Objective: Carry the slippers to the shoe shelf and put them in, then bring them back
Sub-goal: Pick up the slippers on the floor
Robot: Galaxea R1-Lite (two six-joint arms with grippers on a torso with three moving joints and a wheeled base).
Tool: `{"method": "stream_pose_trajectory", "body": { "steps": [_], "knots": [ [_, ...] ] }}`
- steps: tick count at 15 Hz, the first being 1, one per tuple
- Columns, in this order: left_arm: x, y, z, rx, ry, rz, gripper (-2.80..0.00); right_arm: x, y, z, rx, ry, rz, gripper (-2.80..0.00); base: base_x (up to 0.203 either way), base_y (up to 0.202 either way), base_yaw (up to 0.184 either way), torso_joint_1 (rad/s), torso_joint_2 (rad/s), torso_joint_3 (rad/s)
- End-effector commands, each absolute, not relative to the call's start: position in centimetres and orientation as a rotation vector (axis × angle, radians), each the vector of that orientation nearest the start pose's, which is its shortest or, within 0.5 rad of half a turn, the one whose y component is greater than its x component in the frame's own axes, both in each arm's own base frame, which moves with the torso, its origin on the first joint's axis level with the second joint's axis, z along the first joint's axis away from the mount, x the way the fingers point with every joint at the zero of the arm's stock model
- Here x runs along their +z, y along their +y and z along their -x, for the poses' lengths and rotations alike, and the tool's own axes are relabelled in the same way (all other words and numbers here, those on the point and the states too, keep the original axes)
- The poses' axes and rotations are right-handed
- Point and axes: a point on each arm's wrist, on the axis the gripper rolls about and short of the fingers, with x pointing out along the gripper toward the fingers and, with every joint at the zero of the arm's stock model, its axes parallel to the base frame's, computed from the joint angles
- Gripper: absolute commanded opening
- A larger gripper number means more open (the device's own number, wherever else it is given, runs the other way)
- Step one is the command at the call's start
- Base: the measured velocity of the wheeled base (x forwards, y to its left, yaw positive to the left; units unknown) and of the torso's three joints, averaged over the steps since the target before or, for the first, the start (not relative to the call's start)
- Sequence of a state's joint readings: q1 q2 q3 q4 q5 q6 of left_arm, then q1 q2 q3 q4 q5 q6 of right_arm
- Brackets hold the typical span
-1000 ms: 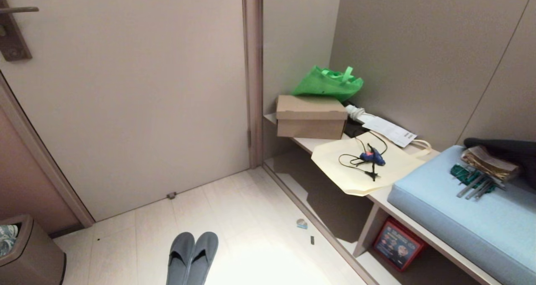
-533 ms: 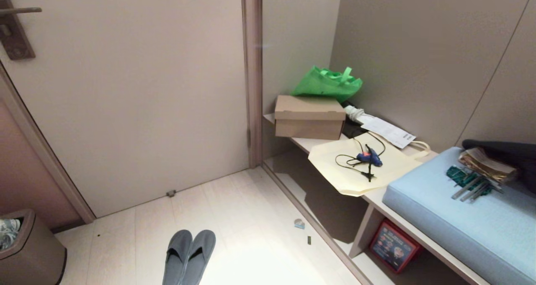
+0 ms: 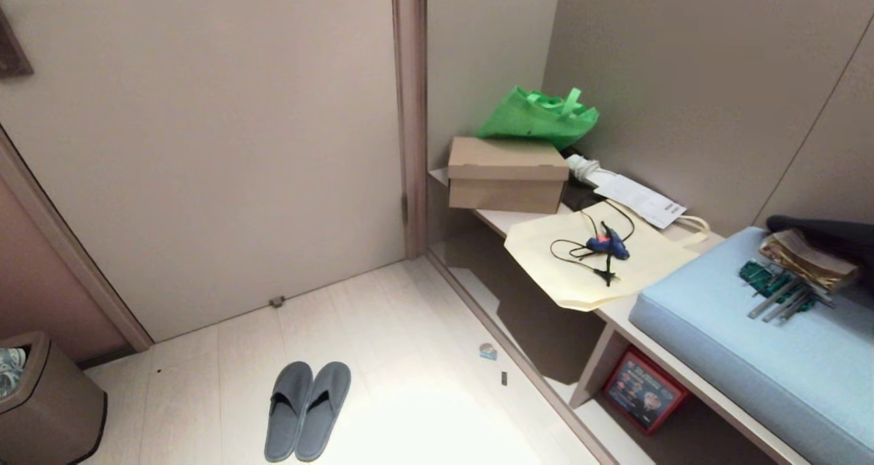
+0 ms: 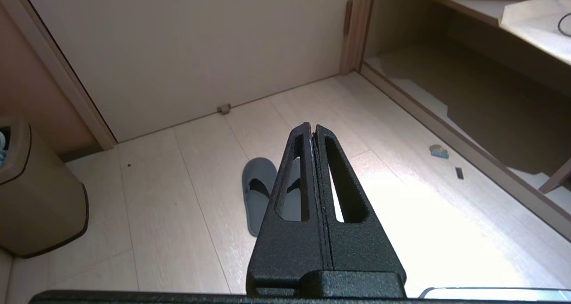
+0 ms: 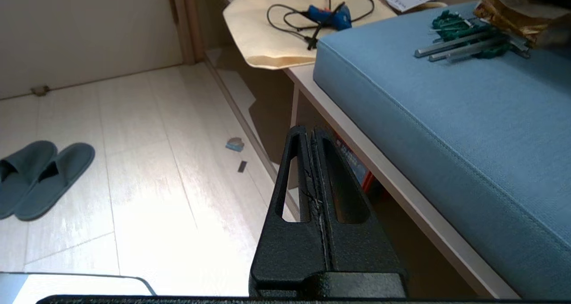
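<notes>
Pale floor carries the slippers [image 3: 307, 410] side by side; both grippers [image 4: 311, 130] [image 5: 308, 132] clenched empty. Release jaws before descending.

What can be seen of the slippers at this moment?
The pair of dark grey soft fabric slippers lies flat on the pale plank floor, side by side and touching along their inner edges. Rounded closed toes point toward the beige door; the open backs face the robot. Soles are down, insides dark. No claw touches them.

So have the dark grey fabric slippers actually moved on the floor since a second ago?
No. The slippers keep their spot relative to the small door stop; the whole head view shifted, so the camera moved.
</notes>
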State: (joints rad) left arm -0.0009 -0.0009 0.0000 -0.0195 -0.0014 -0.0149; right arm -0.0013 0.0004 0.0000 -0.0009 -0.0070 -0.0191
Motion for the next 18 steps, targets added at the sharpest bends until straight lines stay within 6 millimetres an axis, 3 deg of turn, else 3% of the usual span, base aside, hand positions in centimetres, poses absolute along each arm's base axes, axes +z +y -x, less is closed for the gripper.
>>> {"method": "stream_pose_trajectory", "body": {
  "steps": [1,18],
  "knots": [
    [7.54,0.00,2.23,-0.003,-0.014,0.015,-2.80,7.57,-0.01,2.27,-0.008,0.000,0.020,-2.80,0.000,0.000,0.000,0.002,0.01,-0.197],
    [7.54,0.00,2.23,-0.003,-0.014,0.015,-2.80,7.57,-0.01,2.27,-0.007,0.000,0.009,-2.80,0.000,0.000,0.000,0.001,0.00,-0.196]
  ]
}}
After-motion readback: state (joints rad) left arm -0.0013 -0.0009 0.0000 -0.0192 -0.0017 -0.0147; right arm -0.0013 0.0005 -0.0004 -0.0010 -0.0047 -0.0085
